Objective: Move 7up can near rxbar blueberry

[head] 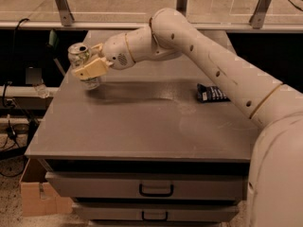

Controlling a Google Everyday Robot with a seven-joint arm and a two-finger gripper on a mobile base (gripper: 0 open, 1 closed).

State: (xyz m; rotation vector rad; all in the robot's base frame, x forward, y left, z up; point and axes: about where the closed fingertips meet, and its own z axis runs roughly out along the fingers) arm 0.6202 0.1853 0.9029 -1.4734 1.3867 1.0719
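at about ten o'clock on the grey table (142,131), the gripper (86,63) clasps the 7up can (79,52), fingers closed round its body, the can apparently tilted and just off the surface. toward three o'clock, well apart, lies the rxbar blueberry (212,93), beside the arm. a fast swing could loosen the slanted can, or the arm might sweep the bar away.
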